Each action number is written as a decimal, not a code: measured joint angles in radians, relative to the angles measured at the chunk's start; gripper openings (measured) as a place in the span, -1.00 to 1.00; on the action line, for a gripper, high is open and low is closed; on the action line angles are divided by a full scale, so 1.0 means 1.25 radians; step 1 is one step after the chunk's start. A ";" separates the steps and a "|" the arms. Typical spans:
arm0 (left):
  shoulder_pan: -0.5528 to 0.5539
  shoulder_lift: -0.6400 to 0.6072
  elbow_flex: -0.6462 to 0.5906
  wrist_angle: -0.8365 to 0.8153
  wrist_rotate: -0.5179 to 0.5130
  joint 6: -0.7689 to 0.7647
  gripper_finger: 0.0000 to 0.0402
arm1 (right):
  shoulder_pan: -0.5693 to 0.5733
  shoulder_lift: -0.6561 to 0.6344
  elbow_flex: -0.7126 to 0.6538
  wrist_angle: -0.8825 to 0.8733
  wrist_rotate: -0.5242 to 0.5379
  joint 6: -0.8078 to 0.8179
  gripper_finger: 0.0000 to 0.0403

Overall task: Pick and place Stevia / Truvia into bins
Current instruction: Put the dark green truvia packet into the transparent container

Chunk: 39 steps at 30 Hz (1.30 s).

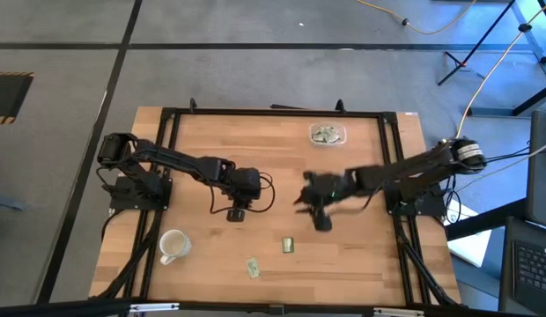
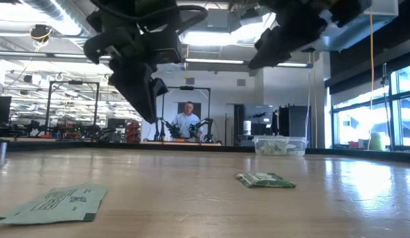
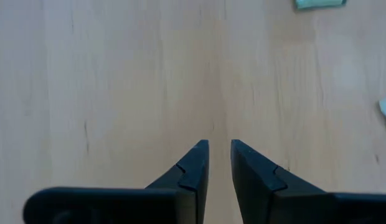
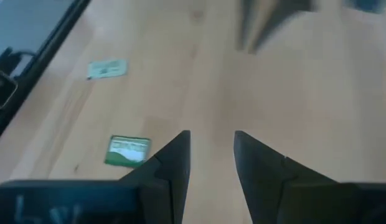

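Note:
Two pale green and white Stevia sachets lie flat on the wooden table near its front edge, one right of the other. The clear bin stands at the far side with several sachets in it. My left gripper hangs over bare wood at mid-table, and its fingers stand a narrow gap apart with nothing between them. My right gripper hovers to its right, above and beyond the greener sachet. It is open and empty.
A white handled mug stands near the front left. Black frame rails run around the table. In the low view a person sits far behind the table. Bare wood lies between the two grippers and the bin.

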<state>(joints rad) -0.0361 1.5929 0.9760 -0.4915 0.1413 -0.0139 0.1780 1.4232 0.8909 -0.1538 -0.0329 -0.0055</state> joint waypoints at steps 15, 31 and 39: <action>-0.054 -0.006 -0.115 0.420 -0.001 0.034 -0.76 | 0.124 0.260 0.000 0.141 0.051 0.061 -0.37; -0.081 -0.006 -0.115 0.517 -0.002 0.071 -0.76 | 0.144 0.357 0.000 0.223 0.055 0.063 -0.37; -0.081 -0.006 -0.115 0.517 -0.002 0.085 -0.76 | 0.144 0.388 0.003 0.233 0.059 0.082 -0.45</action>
<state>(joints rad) -0.1379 1.5852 0.8322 0.1543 0.1394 0.0923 0.3576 1.9076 0.8947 0.1374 0.0406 0.0972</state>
